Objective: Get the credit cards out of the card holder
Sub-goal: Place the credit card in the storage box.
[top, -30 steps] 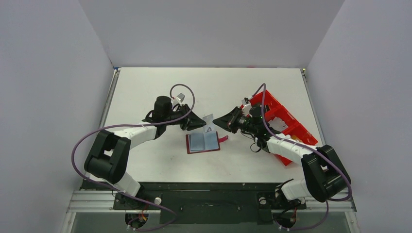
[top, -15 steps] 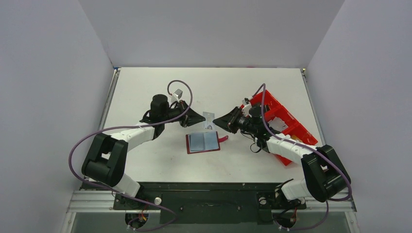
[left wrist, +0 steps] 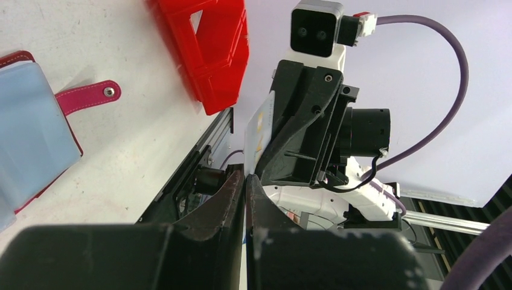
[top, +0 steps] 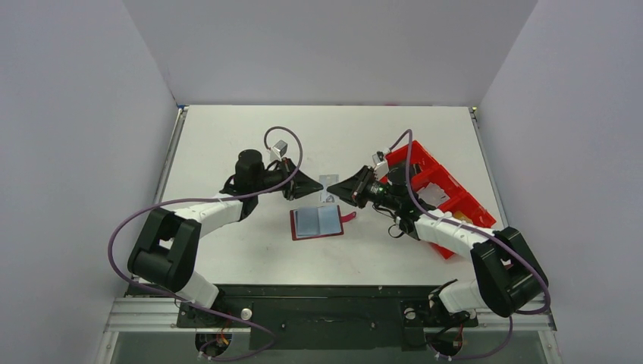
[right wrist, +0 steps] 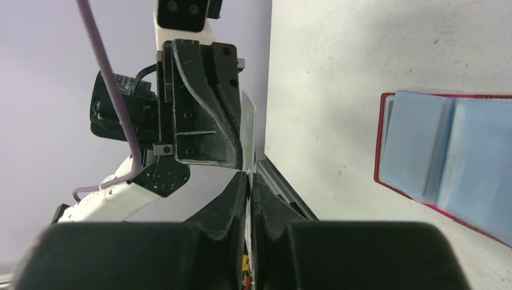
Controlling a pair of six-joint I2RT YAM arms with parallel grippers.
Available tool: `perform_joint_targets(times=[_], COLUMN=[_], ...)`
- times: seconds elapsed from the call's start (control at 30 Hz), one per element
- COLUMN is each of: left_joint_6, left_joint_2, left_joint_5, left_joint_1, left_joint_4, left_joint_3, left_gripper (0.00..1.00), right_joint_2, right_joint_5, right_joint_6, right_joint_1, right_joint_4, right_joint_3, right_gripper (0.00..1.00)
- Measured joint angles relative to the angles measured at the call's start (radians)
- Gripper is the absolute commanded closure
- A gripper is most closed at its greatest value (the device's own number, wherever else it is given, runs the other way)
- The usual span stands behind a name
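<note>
The left tool (left wrist: 245,176) has snapped shut since a second ago and pinches one end of a thin pale rectangular card (left wrist: 261,124). The right tool (right wrist: 249,176) meets it tip to tip, jaws a sliver apart at the card's other end; whether it grips, I cannot tell. The card hangs just beyond the far edge of the small dark-red folding card holder (top: 317,222), open on the white surface (top: 250,136).

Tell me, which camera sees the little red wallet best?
The top camera: the wallet lies open there, whole, though small. The left wrist camera catches one corner and its strap; the right wrist camera shows it bigger, but cut off.
</note>
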Motion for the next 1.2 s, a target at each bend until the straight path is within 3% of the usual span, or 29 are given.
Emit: perform_joint_targets(times=[0.23, 0.4, 0.57, 0.77, 1.2], left_joint_6=[0.045, 0.190, 0.383, 0.541, 0.687], left_joint_2=[-0.027, -0.072, -0.109, -0.158, -0.207], left_joint_5=[-0.005, -0.056, -0.180, -0.299, -0.383], left_joint_1=[0.001, 0.001, 0.002, 0.002, 0.002], left_joint_4=[-0.049, -0.267, -0.557, -0.773, -0.932], left_joint_3=[-0.008, 0.039, 0.141, 0.181, 0.181], left_gripper=[0.69, 0.60, 0.57, 0.56, 0.55], right_joint_2=[-0.021, -0.060, -0.132, -0.250, -0.422], right_joint_5=[0.001, 0.033, 0.106, 0.266, 0.599], right_joint_6=[0.000, -0.036, -0.119, -0.222, -0.313], right_joint_1=[0.000, 0.000, -0.001, -0.035, -0.293], right_joint_4=[-0.001, -0.066, -0.223, -0.482, -0.916], right_joint_3=[0.001, 0.001, 0.011, 0.038, 0.045], right_gripper=[1.00, 1.00, 1.00, 1.00, 1.00])
